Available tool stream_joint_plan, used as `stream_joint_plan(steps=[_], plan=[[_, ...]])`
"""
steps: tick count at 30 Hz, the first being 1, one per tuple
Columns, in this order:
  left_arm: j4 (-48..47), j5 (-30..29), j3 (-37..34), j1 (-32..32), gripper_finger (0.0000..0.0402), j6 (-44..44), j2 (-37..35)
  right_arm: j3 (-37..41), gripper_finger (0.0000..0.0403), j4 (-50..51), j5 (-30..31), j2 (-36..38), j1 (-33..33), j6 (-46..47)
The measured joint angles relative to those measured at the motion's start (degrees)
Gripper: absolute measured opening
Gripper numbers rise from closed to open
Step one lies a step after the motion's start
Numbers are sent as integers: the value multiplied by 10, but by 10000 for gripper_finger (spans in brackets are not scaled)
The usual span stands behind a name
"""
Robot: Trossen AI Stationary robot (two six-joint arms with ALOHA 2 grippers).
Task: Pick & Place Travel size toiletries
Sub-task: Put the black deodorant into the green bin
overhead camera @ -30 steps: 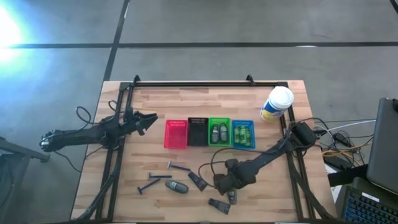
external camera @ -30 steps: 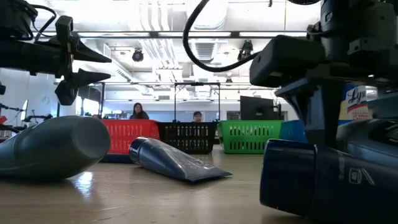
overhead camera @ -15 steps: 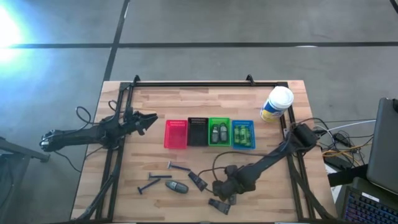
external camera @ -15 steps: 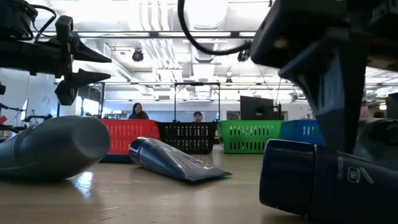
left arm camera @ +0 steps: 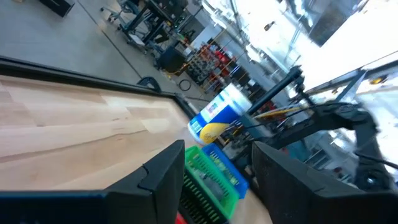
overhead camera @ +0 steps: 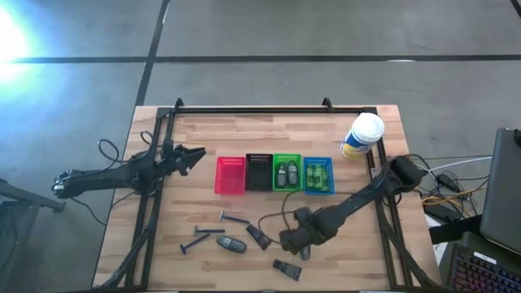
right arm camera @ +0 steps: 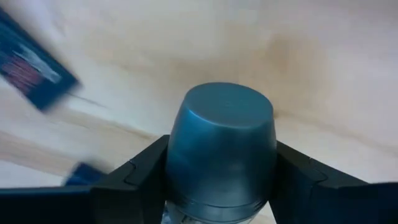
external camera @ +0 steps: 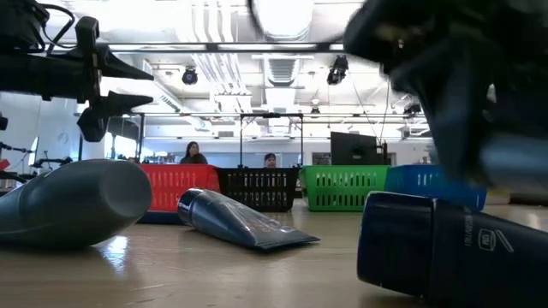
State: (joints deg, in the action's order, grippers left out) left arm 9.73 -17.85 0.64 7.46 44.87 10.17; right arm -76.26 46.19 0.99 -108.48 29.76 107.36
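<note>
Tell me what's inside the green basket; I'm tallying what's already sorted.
In the high view, the green basket holds two small grey oval pieces side by side. Whether anything lies beneath them cannot be seen. The red basket beside the black one looks bare.

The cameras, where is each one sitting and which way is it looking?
High view: above the table, looking straight down; both arms show, the left hand waiting beside the red basket.
Low view: at table-top height, looking level across at the baskets; the left hand hangs above.
Left wrist view: on the left arm, looking past its open fingers toward the canister.
Right wrist view: on the right arm, looking down at the table; its fingers clamp a grey oval piece.
Shared: high and left wrist views both show the canister.
</note>
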Motion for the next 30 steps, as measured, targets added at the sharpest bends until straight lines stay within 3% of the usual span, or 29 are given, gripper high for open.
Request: stream_joint_plan(steps=[3,7,13,16,23,30], plan=[[4,0,0,0,193,11,0,21,199,18,40,57,-23,-5],[9,0,0,0,193,18,0,69,199,0,65,123,-113,-70],[10,0,0,0,193,18,0,110,209,-135,37,149,-282,-239],[12,0,0,0,193,18,0,101,209,-137,32,147,-332,-301],[14,0,0,0,193,21,0,112,220,-125,6,147,-386,-364],[16,0,0,0,193,50,0,151,272,-125,1,147,-393,-355]])
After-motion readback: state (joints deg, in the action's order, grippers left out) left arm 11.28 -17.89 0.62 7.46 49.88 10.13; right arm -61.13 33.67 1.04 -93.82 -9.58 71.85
